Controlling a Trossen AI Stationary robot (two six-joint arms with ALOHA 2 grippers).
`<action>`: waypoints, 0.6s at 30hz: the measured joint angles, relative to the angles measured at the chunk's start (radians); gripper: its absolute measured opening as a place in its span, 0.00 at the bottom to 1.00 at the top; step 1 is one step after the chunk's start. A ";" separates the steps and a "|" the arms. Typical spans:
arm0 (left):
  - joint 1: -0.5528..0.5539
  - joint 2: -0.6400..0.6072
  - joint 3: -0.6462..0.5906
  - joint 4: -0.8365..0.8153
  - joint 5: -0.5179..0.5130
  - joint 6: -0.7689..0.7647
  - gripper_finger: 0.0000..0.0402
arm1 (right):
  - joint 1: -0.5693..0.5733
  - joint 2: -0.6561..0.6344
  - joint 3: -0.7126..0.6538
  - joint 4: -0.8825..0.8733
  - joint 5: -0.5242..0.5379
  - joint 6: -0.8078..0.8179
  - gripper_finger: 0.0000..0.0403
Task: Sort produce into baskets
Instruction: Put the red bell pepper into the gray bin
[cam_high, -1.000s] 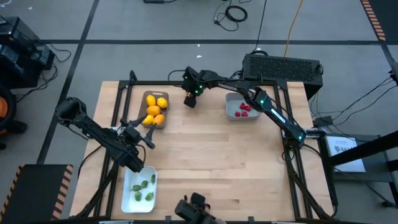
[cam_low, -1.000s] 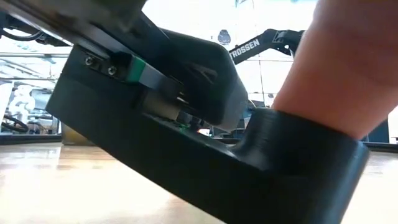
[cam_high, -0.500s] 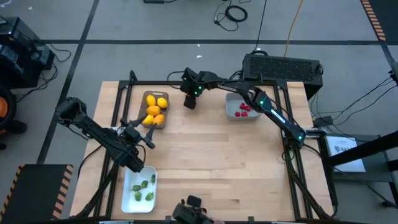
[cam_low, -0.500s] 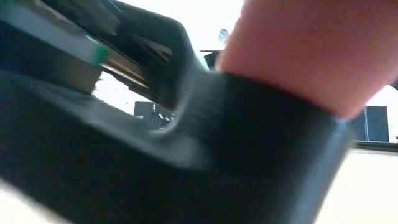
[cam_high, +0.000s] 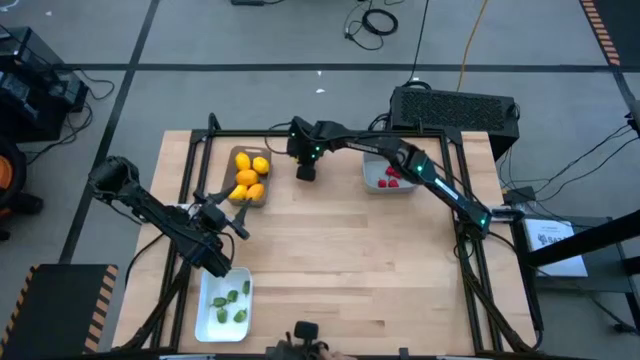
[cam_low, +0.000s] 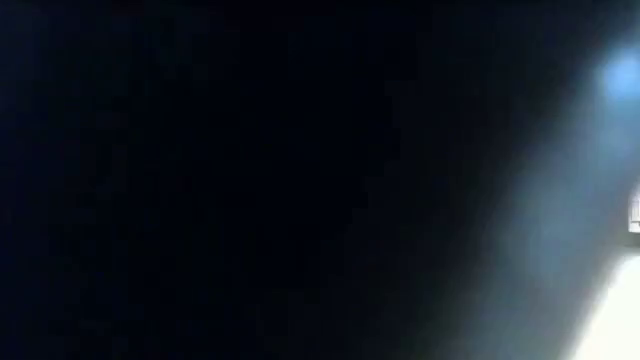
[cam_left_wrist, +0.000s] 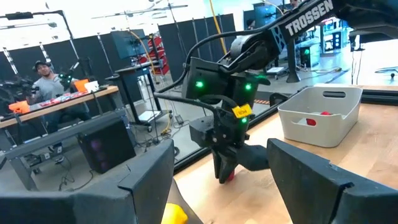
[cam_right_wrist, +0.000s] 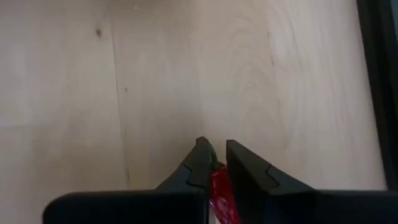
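The right gripper (cam_right_wrist: 214, 163) pinches a small red berry piece (cam_right_wrist: 219, 186) with a green tip between narrowly set fingers, low over the bare wooden table (cam_high: 340, 250) between the brown-grey basket (cam_high: 247, 197) of yellow and orange fruit and the light grey basket (cam_high: 388, 187) holding red pieces. The left gripper (cam_high: 222, 257) waits with jaws apart near the brown-grey basket. The hold looks shallow, so the berry could slip during the lift. "TROSSEN" reads on the right arm.
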 joint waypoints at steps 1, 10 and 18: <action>0.000 0.000 0.000 0.000 0.000 0.000 0.65 | 0.006 0.000 0.000 0.000 0.021 -0.009 0.08; 0.000 0.000 0.000 -0.001 0.000 0.003 0.65 | 0.024 -0.001 0.009 -0.003 0.090 -0.034 0.07; 0.000 0.000 0.000 -0.004 0.000 0.006 0.65 | 0.025 -0.076 0.061 0.013 0.085 0.031 0.07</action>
